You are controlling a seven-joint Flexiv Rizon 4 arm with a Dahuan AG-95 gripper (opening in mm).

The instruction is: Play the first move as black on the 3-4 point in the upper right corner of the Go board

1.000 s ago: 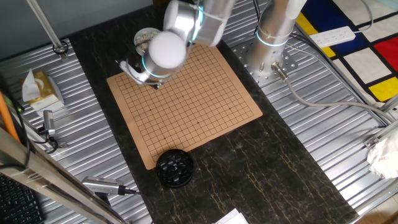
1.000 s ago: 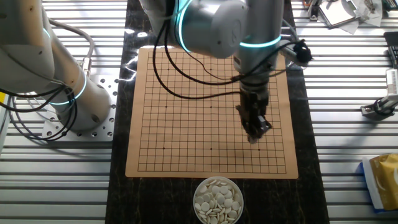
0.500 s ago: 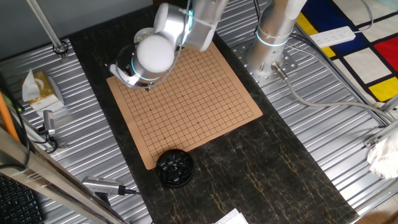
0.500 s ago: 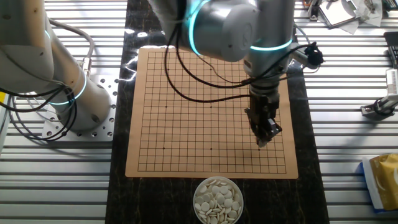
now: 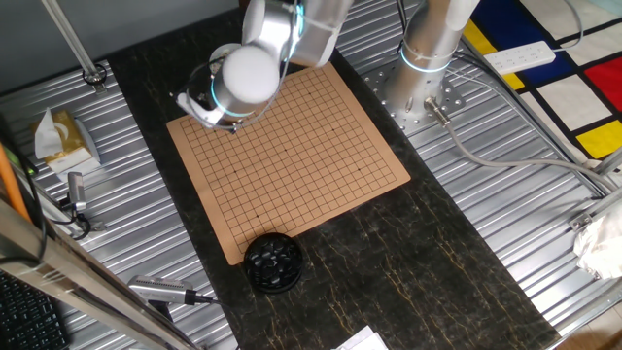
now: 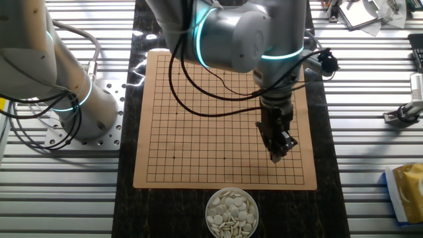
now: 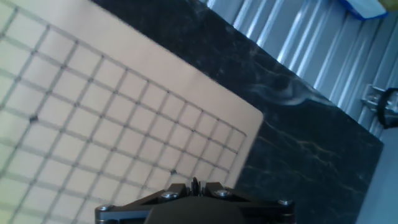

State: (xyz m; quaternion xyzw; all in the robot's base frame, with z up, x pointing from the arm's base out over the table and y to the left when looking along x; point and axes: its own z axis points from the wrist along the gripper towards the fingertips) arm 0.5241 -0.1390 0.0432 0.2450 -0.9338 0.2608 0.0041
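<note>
The end effector is hovering near the board corner, its grip unclear, no stone placed yet.

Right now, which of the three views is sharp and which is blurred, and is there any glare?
The hand view is soft: the tan wooden Go board has fuzzy grid lines, and the dark gripper at the bottom edge is blurred. Both fixed views are sharp; the grid reads cleanly. Glare: in one fixed view the white round arm joint is washed out; in the other, the black marbled mat shows a bright reflection.
</note>
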